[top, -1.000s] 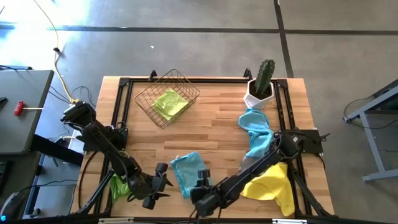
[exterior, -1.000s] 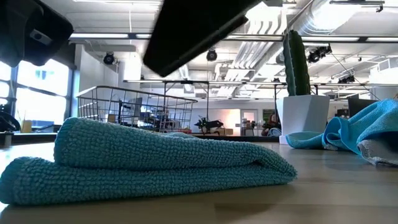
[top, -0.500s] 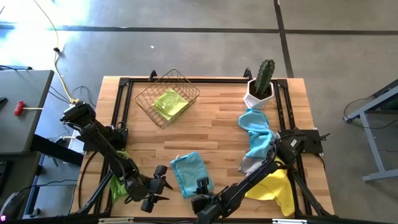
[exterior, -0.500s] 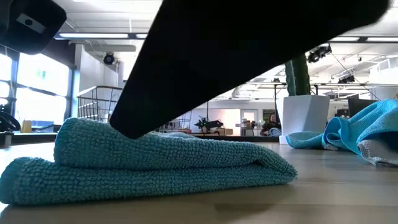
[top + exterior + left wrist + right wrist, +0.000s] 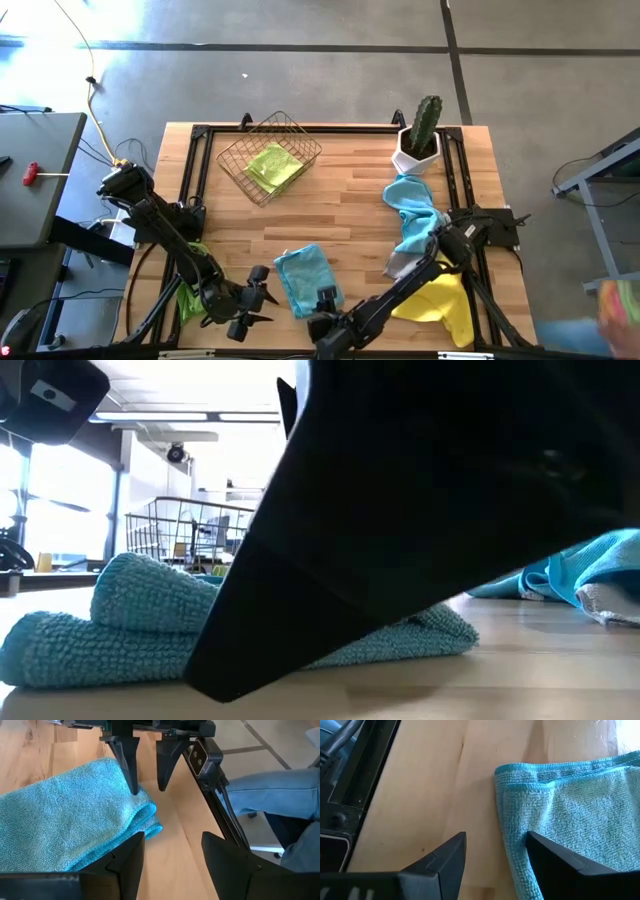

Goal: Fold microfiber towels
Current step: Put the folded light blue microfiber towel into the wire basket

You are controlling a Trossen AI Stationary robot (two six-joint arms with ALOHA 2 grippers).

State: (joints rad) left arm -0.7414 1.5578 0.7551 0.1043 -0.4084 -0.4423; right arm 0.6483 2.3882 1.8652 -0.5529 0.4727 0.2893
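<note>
Both grippers sit low at the bottom centre of the high view, one on each side of the folded blue towel [image 5: 303, 279]. Left gripper [image 5: 252, 298] lies just left of the towel's lower edge with its fingers spread; the right gripper [image 5: 325, 302] lies at the towel's lower right corner, fingers likewise apart, one of them just over the folded edge in the left wrist view.

That towel's long axis runs from upper left to lower right in the high view, and its folded layers show as a rounded roll in the low view.

Five other towels are in sight: one lime green towel [image 5: 272, 166] inside the wire basket [image 5: 236, 156] at upper centre, a second lime green towel [image 5: 189, 298] partly under the left arm at lower left, a loose blue towel [image 5: 412, 208] at right, a yellow towel [image 5: 441, 298] at lower right, and a sliver of grey towel [image 5: 397, 265] between those two.

One cactus in a white pot [image 5: 419, 136] stands at upper right.

All rest on a wooden table [image 5: 350, 200] with a black frame, on a grey concrete floor. A person's jeans-clad legs [image 5: 280, 795] show beyond the table edge.
</note>
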